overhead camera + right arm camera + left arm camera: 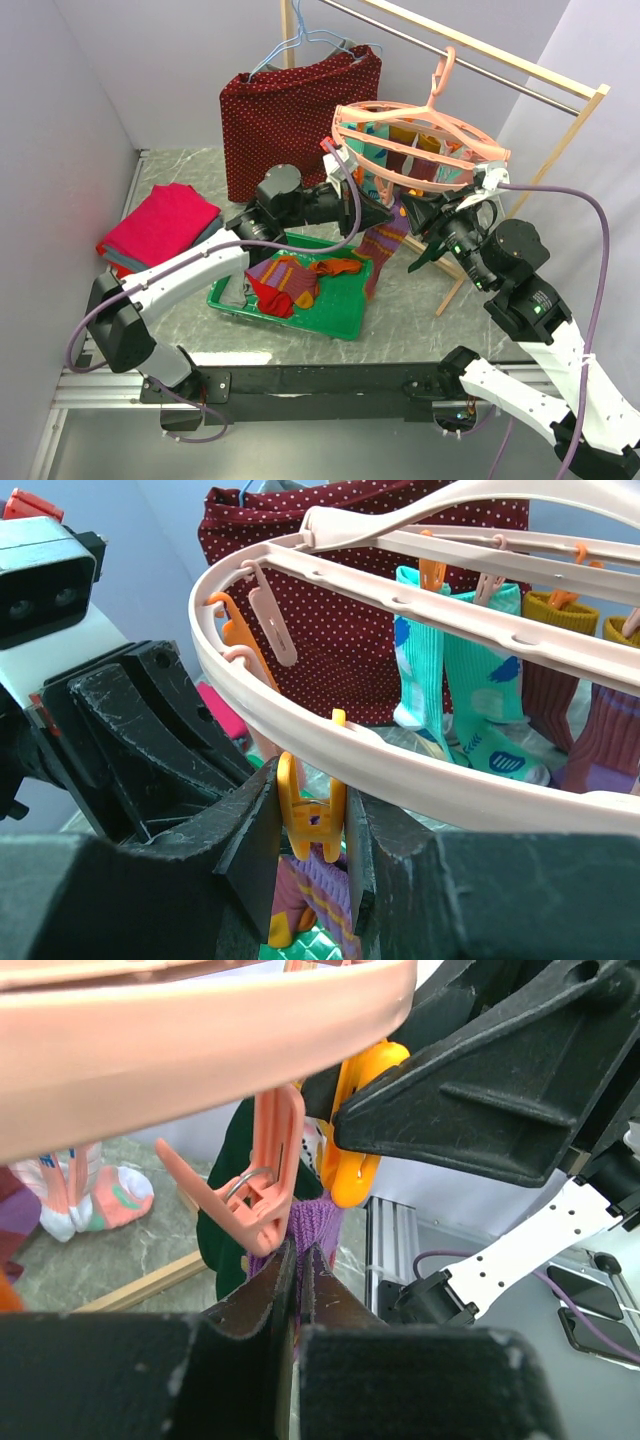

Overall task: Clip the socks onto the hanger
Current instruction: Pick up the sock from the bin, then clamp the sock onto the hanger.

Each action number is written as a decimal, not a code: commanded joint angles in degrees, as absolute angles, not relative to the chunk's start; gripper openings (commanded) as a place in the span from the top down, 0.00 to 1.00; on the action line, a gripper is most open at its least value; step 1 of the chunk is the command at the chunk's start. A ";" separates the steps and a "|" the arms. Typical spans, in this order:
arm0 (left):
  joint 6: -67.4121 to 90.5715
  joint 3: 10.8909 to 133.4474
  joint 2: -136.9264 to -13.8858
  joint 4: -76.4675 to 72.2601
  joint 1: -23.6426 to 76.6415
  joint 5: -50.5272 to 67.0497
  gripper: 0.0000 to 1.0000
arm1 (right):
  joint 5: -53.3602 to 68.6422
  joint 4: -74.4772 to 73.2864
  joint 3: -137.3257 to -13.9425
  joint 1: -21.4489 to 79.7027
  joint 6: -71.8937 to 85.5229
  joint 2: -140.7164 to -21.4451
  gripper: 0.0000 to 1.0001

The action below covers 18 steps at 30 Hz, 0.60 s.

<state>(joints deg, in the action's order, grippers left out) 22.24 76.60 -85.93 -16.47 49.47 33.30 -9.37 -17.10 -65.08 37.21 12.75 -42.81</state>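
The salmon-pink hanger hangs from the metal rod, with several socks clipped to it, teal ones among them. My left gripper is shut on the cuff of a purple-orange striped sock. It holds that cuff up just under an orange clip on the ring's near rim. My right gripper is shut on this clip, one finger pressing each handle. The striped sock's cuff sits right at the clip's lower end; whether the clip grips it I cannot tell. More socks lie in the tray.
A green tray sits below the two grippers. A folded pink-red cloth stack lies at the left. A dark-red dotted cloth hangs on a light-blue wire hanger behind. The wooden rack's leg slants down on the right.
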 commanded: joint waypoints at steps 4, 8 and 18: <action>23.73 80.07 -86.57 -19.51 49.75 34.98 0.95 | -7.47 -15.12 -63.81 36.65 11.95 -41.92 1.00; 23.82 80.68 -86.66 -19.69 49.83 34.98 0.95 | -6.95 -15.03 -63.63 36.48 11.95 -41.84 1.00; 26.01 81.74 -87.71 -22.06 49.83 35.59 0.94 | -5.54 -15.12 -63.55 36.12 11.87 -41.75 1.00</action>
<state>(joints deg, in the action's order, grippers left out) 24.32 78.72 -87.33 -17.19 49.50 33.85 -7.84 -16.62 -64.16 36.49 12.64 -42.26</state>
